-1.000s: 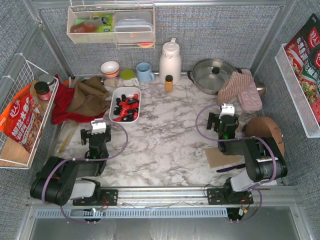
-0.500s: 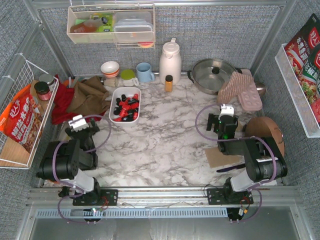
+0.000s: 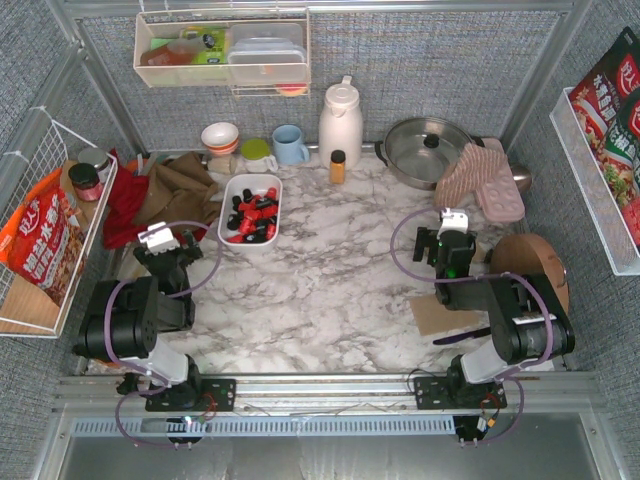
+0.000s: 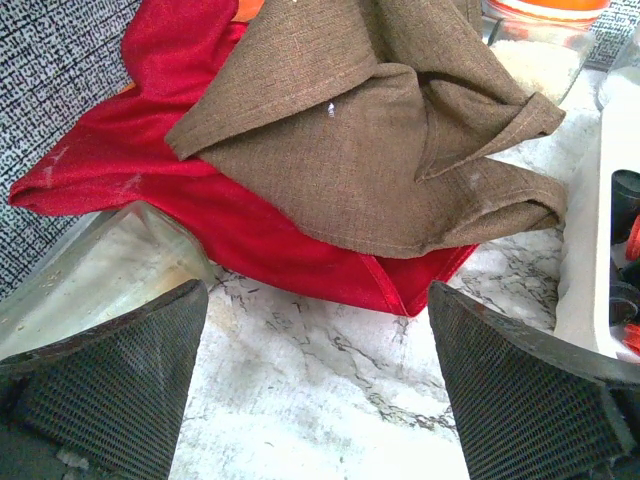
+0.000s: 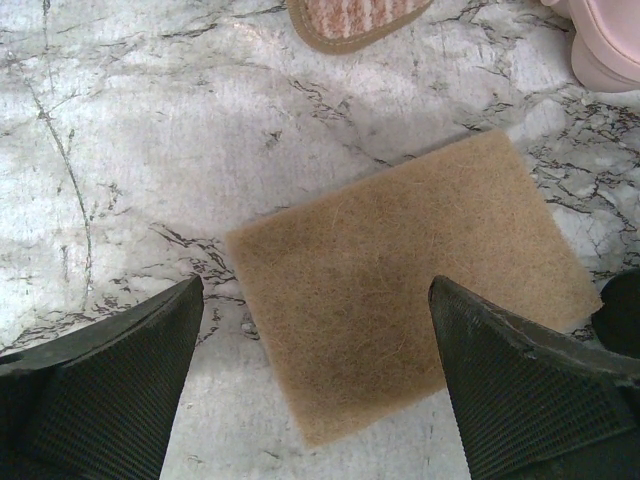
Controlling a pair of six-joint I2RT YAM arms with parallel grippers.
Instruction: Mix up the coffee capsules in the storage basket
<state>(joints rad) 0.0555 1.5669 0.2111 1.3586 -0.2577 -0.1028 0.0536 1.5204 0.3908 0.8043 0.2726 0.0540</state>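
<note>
Broadly, the marble table (image 3: 320, 270) carries everything, with the storage basket (image 3: 224, 218) toward its back left. Well apart to the basket's right, a steel pot (image 3: 428, 145) is partly hidden under a striped mitt (image 3: 470, 172). Just left of the basket a brown cloth (image 4: 380, 150) lies over a red cloth (image 4: 150, 170), burying most of it. The left gripper (image 4: 316, 300) hangs near the basket's front-left corner, jaws spread wide with nothing between them; its wrist view cuts the basket off at the frame edge. The right gripper (image 5: 315, 290), far right of the basket, is likewise released above a tan felt pad (image 5: 400, 290). The coffee capsules (image 3: 252, 215), red and black, lie jumbled inside the basket, too small to count.
</note>
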